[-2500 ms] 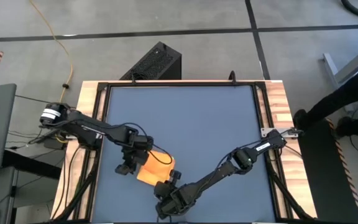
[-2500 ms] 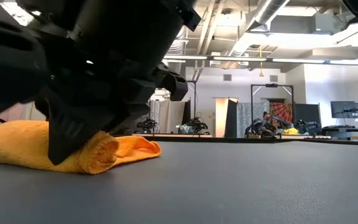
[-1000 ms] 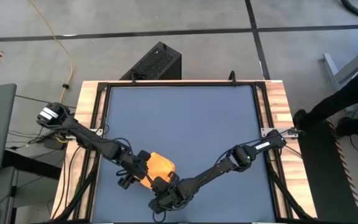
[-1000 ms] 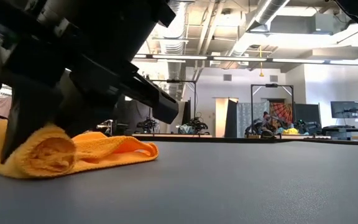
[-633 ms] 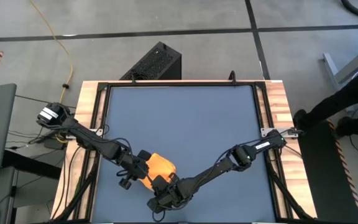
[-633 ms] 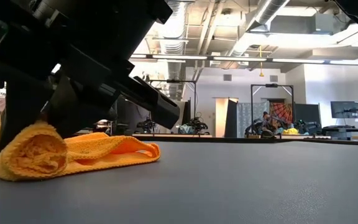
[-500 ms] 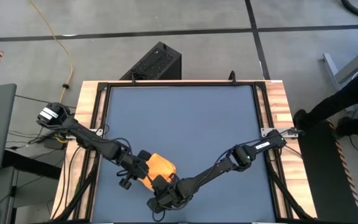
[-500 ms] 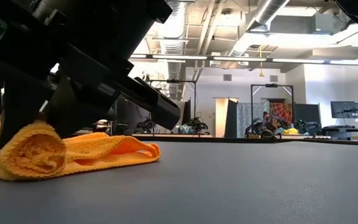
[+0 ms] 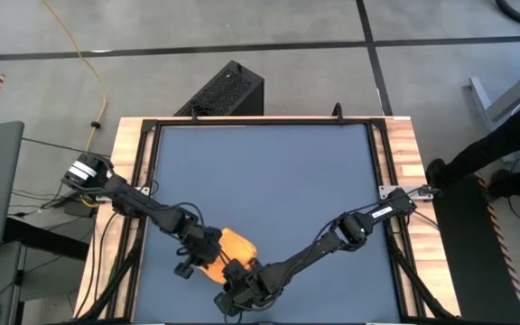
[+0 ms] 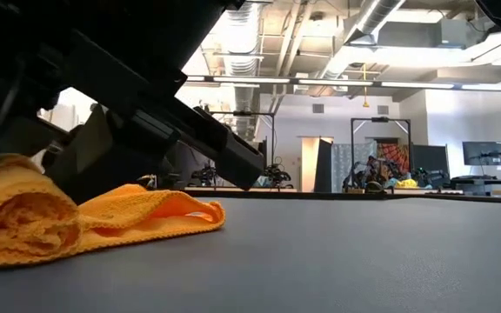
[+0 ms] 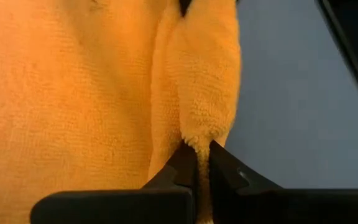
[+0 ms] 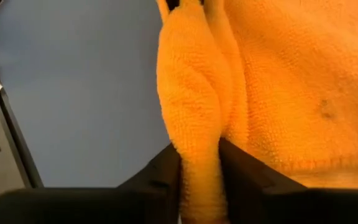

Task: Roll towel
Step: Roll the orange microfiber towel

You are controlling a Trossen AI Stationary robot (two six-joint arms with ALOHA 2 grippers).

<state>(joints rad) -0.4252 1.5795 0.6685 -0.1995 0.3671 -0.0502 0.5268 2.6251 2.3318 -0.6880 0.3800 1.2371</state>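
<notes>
1. Now the towel (image 9: 235, 244), fuzzy orange-yellow terry, lies on the dark blue tabletop (image 9: 269, 171) near its front edge, one end coiled into a roll.
2. Left gripper (image 11: 196, 163) pinches the roll's tip, fingers pressed together.
3. Right gripper (image 12: 199, 167), opposite, straddles the roll's other end, fingers touching cloth on both sides.
</notes>
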